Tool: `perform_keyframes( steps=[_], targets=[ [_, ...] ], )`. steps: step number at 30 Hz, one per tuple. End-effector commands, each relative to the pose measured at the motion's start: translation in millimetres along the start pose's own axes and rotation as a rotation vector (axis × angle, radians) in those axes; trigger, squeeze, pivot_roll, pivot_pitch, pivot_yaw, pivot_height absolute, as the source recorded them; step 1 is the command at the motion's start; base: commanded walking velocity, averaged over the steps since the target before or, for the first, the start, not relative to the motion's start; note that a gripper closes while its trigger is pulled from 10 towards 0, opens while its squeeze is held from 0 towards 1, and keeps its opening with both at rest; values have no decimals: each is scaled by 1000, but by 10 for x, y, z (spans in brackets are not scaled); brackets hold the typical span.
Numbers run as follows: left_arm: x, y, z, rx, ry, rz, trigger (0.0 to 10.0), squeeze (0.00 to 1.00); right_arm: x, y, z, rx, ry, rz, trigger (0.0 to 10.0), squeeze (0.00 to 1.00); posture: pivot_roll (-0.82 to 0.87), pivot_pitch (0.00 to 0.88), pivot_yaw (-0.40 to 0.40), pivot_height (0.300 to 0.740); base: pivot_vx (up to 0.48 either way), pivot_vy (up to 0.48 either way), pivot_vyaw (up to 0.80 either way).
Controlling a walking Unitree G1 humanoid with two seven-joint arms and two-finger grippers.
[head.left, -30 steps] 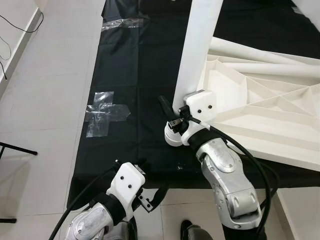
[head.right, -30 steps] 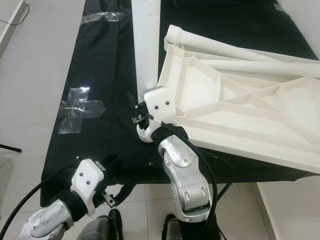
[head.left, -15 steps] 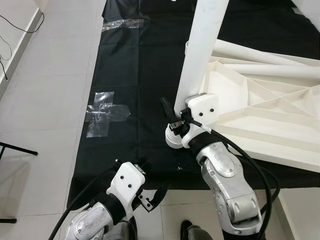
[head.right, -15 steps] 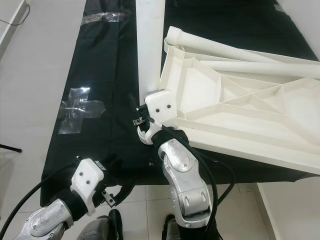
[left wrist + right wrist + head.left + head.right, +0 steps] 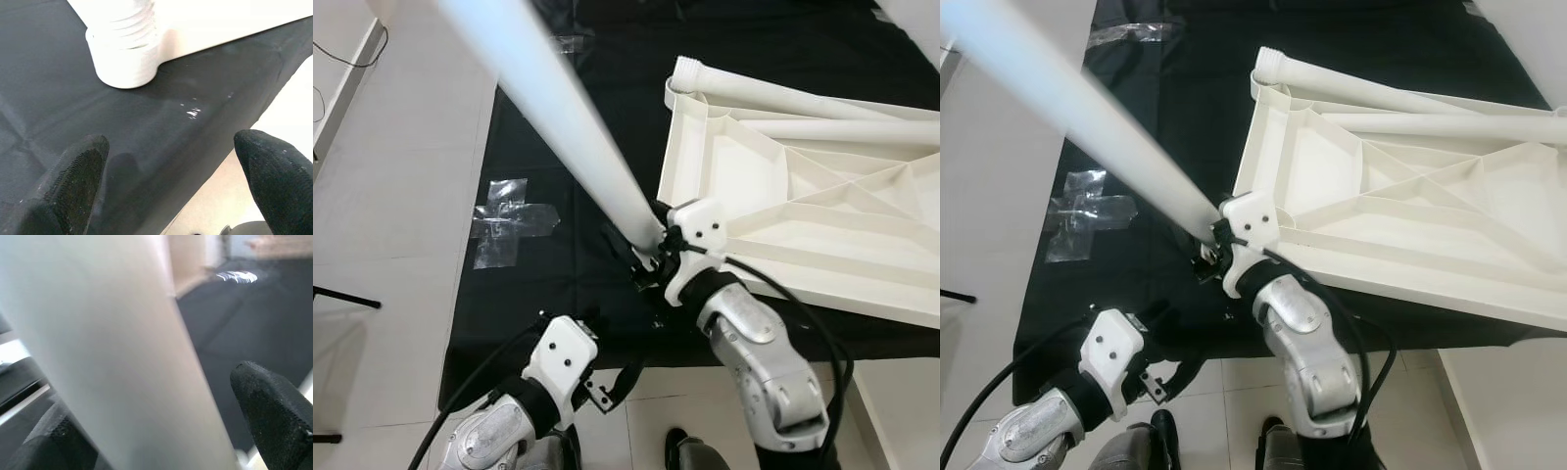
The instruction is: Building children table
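The floor was of pale tiles [image 5: 401,196], and a black sheet [image 5: 578,127] was spread over a table standing on it, running from my feet away toward 12 o'clock. On the sheet, at about 10 o'clock from me, a cross of clear tape [image 5: 512,220] was stuck. The near edge of the sheet ended just in front of my feet, and bare tile lay open along its whole side at 9 o'clock.

The white tabletop [image 5: 822,215] lay upside down on the sheet at 2 o'clock, its ribs facing up. Two white legs [image 5: 803,98] lay along its far edge, their long axes running from 11 o'clock toward 3 o'clock, with a threaded end at the corner nearest 12 o'clock. The near corner of the tabletop came close to my right arm.

My right gripper [image 5: 646,257] was clenched around the lower end of a white table leg [image 5: 558,108], at about 12 o'clock and just beside the near corner of the tabletop. The leg was tilted, with its long axis going up from my fingers [image 5: 274,416] toward 10 o'clock, and its upper end pointed to the camera.

My left gripper [image 5: 171,181] hung low at 11 o'clock over the near edge of the sheet, its fingers spread apart and holding nothing. Beyond them a white threaded socket [image 5: 124,54] stood on the sheet.
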State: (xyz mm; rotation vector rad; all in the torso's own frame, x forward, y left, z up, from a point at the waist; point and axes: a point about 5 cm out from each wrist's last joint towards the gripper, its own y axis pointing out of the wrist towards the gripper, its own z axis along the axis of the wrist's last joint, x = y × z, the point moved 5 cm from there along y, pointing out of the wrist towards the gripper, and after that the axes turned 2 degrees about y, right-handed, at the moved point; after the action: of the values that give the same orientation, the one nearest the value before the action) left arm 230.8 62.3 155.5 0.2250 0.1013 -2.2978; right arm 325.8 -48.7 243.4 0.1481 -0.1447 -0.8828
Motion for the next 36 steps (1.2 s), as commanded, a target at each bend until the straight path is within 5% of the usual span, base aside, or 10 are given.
perform_keyframes(
  steps=[1, 3, 4, 5, 17, 23, 29, 31, 33, 36],
  targets=[
    [33, -15, -62, -16, -13, -4, 10000, 0, 69, 12, 7, 6, 2, 29, 10000, 0, 8, 311, -4, 740, 0, 0, 0],
    [32, -16, -61, -15, -13, -2, 10000, 0, 149, 46, 34, 5, -16, 30, 10000, 0, 8, 311, -4, 740, 0, 0, 0],
    [33, -15, -61, -15, -12, -1, 10000, 0, 238, 88, 58, 1, -44, 20, 1137, 0, 12, 310, -12, 740, 0, 0, 0],
    [33, -15, -60, -14, -11, 2, 10000, 0, 313, 134, 104, 1, -62, 18, 0, 0, 16, 309, -18, 740, 0, 0, 0],
    [27, -16, -52, -11, -9, 19, 10000, 0, 453, 217, 147, -36, -128, 16, 0, 0, 20, 308, -23, 740, 0, 0, 0],
    [-62, -9, -56, -13, -36, 48, 10000, 0, 639, 214, 177, 16, -39, -100, 0, 0, 23, 287, -22, 740, 0, 0, 0],
    [-529, 16, 121, 34, -89, 203, 10000, 0, 840, 158, 418, 173, 140, -175, 0, 0, 30, 265, -26, 740, 0, 0, 0],
    [-893, 10, 372, 126, -152, 295, 10000, 0, 905, 120, 541, 249, 210, -183, 0, 0, 37, 233, -28, 740, 0, 0, 0],
    [-1178, 0, 716, 251, -203, 316, 10000, 0, 816, 98, 594, 273, 163, -117, 0, 0, 39, 205, -26, 740, 0, 0, 0],
    [-1251, 4, 872, 305, -230, 295, 10000, 0, 742, 97, 601, 269, 122, -81, 0, 0, 38, 194, -24, 740, 0, 0, 0]
  ],
)
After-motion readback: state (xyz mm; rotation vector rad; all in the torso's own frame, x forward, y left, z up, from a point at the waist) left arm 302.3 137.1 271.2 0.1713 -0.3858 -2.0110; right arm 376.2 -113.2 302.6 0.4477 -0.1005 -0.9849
